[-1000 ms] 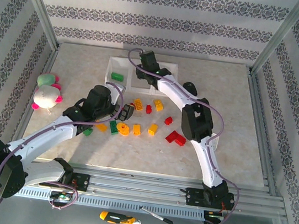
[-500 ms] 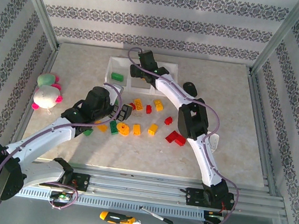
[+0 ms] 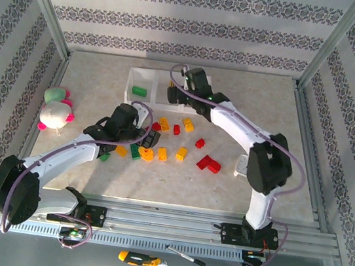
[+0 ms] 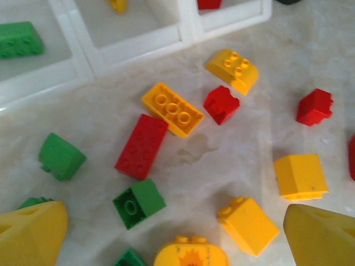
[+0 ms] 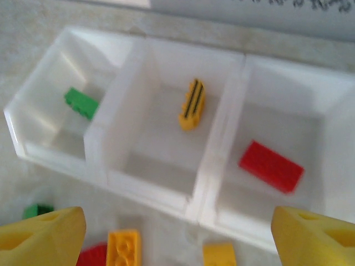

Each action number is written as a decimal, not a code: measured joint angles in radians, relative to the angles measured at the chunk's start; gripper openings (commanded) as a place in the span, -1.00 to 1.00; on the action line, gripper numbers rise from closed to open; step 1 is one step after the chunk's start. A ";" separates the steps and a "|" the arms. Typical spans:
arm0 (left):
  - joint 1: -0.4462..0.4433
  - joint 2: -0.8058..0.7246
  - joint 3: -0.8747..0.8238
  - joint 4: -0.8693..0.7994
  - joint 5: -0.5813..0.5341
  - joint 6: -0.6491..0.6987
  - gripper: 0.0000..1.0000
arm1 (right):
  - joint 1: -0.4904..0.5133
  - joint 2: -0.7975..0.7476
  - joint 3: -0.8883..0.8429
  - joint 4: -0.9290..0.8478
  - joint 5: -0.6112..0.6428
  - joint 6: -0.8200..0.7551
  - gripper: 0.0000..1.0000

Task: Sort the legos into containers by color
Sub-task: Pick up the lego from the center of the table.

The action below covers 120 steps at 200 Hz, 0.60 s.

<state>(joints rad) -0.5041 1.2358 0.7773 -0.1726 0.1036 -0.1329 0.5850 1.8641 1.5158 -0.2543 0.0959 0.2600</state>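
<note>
Your left gripper (image 4: 175,235) hangs over the loose legos (image 4: 166,108), which are scattered on the table just short of the containers (image 5: 147,191). Its jaws are spread right out with nothing in them.

The bricks look like hard, light plastic, so they won't squash. Their smooth sides will probably be slippery. I'd pinch across two flat side walls and stay off the studs. The red flat brick (image 4: 141,147) looks like an easy grab. I'd guess the yellow curved-top brick (image 4: 233,69) will squirt out if you catch the slope.

Going across the tray:
- The left bin has one green brick (image 5: 80,103).
- The middle bin has a yellow brick with black stripes (image 5: 192,104).
- The right bin has a red brick (image 5: 272,166).

Your right gripper (image 5: 177,238) sits above the tray's near wall, fingers wide apart and empty.

No brand or readable writing anywhere. There are only those stripes and an orange printed picture on the yellow brick (image 4: 191,255) under the left gripper.
</note>
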 measured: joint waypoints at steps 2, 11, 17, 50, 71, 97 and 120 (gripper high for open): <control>0.000 0.000 0.000 0.001 0.006 0.000 0.99 | 0.000 -0.011 -0.017 -0.002 0.001 0.000 0.74; 0.000 0.004 0.000 0.002 0.043 0.004 0.99 | 0.000 -0.055 -0.085 -0.008 0.006 0.002 0.74; 0.000 0.008 0.000 0.003 0.070 0.007 0.99 | 0.000 -0.080 -0.128 -0.011 0.010 0.003 0.74; -0.001 0.032 0.000 0.025 0.210 0.024 0.99 | -0.001 -0.146 -0.286 -0.083 0.000 -0.002 0.71; -0.001 0.032 0.000 0.049 0.277 0.029 0.99 | -0.001 -0.144 -0.301 -0.174 -0.019 -0.025 0.70; -0.001 0.032 0.000 0.058 0.327 0.040 0.99 | -0.001 -0.117 -0.273 -0.286 -0.031 -0.064 0.66; -0.001 0.032 0.000 0.065 0.359 0.050 0.99 | -0.001 -0.050 -0.215 -0.368 -0.029 -0.103 0.65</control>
<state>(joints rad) -0.5049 1.2682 0.7773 -0.1074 0.4629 -0.0826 0.5842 1.8141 1.3006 -0.6224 0.0666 0.1574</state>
